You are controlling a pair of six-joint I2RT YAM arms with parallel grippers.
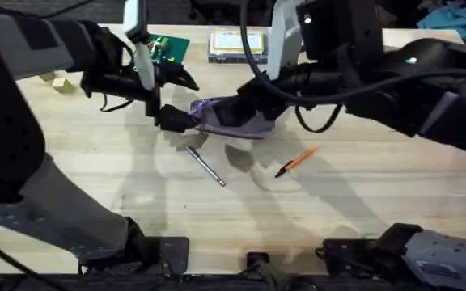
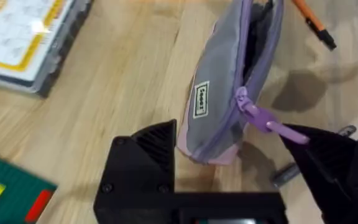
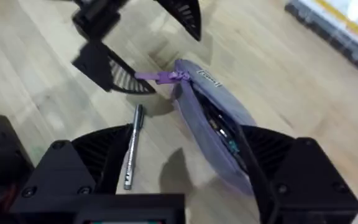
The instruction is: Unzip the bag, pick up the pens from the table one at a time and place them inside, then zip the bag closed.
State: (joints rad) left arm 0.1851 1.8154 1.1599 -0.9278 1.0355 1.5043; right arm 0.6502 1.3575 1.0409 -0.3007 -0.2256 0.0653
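Looming dark arm links crowd the overhead view, so start at the left gripper (image 2: 229, 162), whose fingers stand spread around the near end of the bag (image 2: 229, 81); one fingertip touches the purple zipper pull (image 2: 263, 118), though whether it truly pinches the tab is hard to tell. Just beyond that hand the pouch sits on the table (image 1: 95, 186), its top seam gaping along most of its length, so the unzipping step looks nearly or wholly done. Below the bag, near the left fingers, lies the silver pen (image 1: 206, 166). Further right the right gripper (image 3: 185, 162) hangs open over the far end of the bag, with the pouch below its black fingers. Off to that hand's outer side rests the orange pen (image 1: 298, 159), apart from the bag. Next, I judge, the left hand must let go of the pull and go down for the silver pen. Contents inside the pouch are dim, and the right fingertips are covered by the arm overhead.
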